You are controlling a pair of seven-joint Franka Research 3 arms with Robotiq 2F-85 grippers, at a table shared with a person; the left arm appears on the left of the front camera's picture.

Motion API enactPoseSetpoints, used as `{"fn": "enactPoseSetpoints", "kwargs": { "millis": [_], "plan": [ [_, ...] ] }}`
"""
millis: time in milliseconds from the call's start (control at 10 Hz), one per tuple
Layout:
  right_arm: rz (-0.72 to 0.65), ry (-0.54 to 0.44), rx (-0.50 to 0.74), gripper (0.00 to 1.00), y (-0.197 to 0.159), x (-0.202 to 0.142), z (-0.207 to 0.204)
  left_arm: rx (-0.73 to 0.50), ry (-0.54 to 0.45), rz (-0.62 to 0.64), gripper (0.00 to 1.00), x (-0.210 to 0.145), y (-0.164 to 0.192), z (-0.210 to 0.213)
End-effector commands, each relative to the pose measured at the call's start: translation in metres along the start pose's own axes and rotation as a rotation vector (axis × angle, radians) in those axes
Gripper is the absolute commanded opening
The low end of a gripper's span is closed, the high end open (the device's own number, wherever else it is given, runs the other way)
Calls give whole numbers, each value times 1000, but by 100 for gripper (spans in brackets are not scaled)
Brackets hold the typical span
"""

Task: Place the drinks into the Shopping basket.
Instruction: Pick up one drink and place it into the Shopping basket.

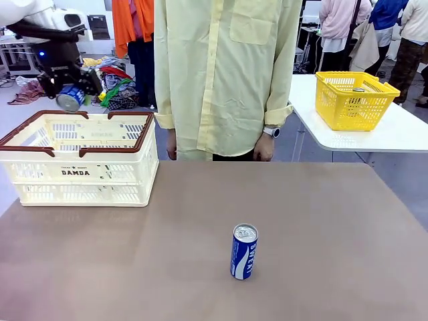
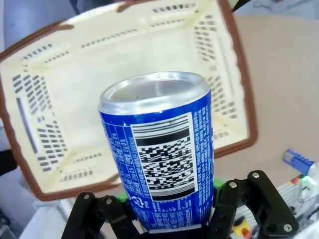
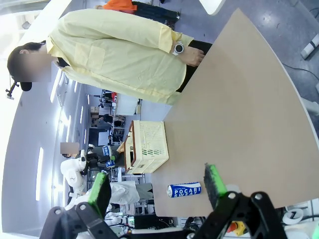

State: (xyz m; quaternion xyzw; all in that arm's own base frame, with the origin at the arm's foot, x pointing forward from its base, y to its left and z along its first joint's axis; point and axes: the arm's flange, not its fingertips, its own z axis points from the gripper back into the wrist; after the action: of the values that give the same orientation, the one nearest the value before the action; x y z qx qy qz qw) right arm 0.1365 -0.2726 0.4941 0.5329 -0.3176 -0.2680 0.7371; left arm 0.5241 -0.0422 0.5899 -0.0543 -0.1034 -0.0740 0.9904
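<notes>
My left gripper (image 1: 69, 94) is shut on a blue drink can (image 1: 71, 99), held in the air above the far left rim of the Shopping basket (image 1: 80, 175). In the left wrist view the can (image 2: 159, 149) stands between the black fingers (image 2: 99, 214), with the basket's bare cream floor (image 2: 114, 94) straight below it. A second blue can (image 1: 244, 251) stands upright alone on the brown table, near the front centre; it lies sideways in the right wrist view (image 3: 184, 189). My right gripper (image 3: 157, 185) hangs open high above the table, with nothing between its green pads (image 3: 214, 179).
A person in a pale yellow shirt (image 1: 224, 73) stands at the table's far edge, hands down. A yellow mesh basket (image 1: 354, 100) sits on a separate white table at the back right. The brown tabletop (image 1: 321, 221) is bare around the standing can.
</notes>
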Motion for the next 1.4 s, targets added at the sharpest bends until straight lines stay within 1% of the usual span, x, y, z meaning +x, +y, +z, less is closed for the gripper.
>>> {"fn": "enactPoseSetpoints", "kwargs": {
  "millis": [0,200,300,400,500,600,700,900,1000,1300],
  "plan": [
    [26,-12,19,100,1,0,2,35,10,-50,0,2,31,-24],
    [26,-12,19,100,1,0,2,28,68,-16,0,-2,72,-63],
    [26,-12,19,100,1,0,2,28,68,28,0,-5,92,-83],
    [26,-12,19,100,1,0,2,21,66,73,0,-8,106,-98],
    [26,-12,19,100,1,0,2,12,90,90,0,-11,115,-113],
    [26,-12,19,100,1,0,2,8,113,88,0,-15,116,-126],
    [26,-12,19,100,1,0,2,38,136,99,0,-18,114,-138],
    [26,-12,19,100,1,0,2,109,123,133,0,-17,113,-154],
    [26,-12,19,100,1,0,2,133,133,143,0,-14,110,-163],
    [26,-12,19,100,1,0,2,152,161,161,0,-7,106,-171]
  ]
}}
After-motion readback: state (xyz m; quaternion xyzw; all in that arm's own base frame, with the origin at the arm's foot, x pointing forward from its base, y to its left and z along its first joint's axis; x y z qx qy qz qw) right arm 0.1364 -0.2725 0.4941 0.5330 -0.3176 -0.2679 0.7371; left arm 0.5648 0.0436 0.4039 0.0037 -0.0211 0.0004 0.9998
